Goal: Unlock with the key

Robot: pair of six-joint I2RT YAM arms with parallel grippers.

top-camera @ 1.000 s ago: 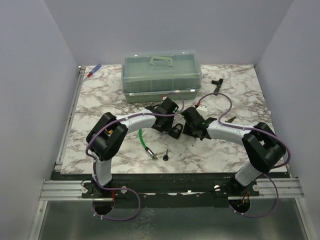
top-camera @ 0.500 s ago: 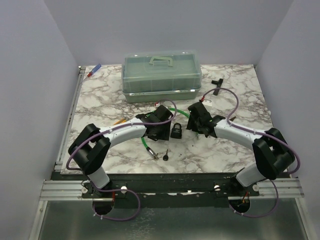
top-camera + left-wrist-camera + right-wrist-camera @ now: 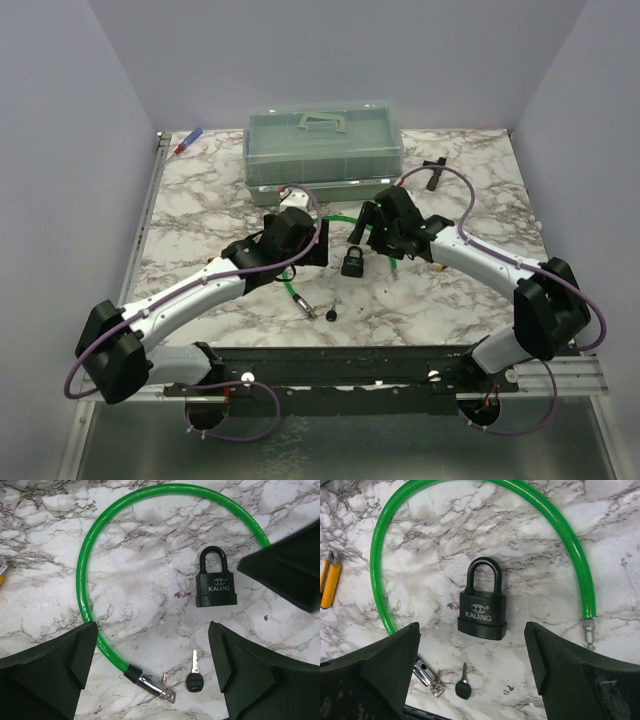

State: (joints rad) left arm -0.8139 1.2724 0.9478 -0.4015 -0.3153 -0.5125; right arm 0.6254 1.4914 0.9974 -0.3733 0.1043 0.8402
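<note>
1. The left arm (image 3: 190,295) lies long and low, reaching from 7 o'clock toward the middle of the table (image 3: 200,200). The right arm (image 3: 480,262) bends in from 4 o'clock.
2. The left gripper (image 3: 152,632) looks down at a slant at the table. Its two black fingers are spread wide and hold nothing.
3. The right gripper (image 3: 471,630) looks down over the padlock (image 3: 482,612). Its fingers are wide apart too, with nothing in them.
4. The key (image 3: 194,680) is tiny, with a round black head and a thin silver blade. It lies flat on the table at 6 o'clock from the padlock, near it but not touching. No finger touches it.
5. The padlock is small and black, a blocky body with a curved loop on top and white letters on its front.
6. The green cable (image 3: 82,580) is smooth and shiny. It bends in a big curve around the padlock. Its shiny metal end sits just beside the key, at 9 o'clock.
7. The table is white with grey marble lines. A see-through plastic box (image 3: 323,145) stands at 12 o'clock.
</note>
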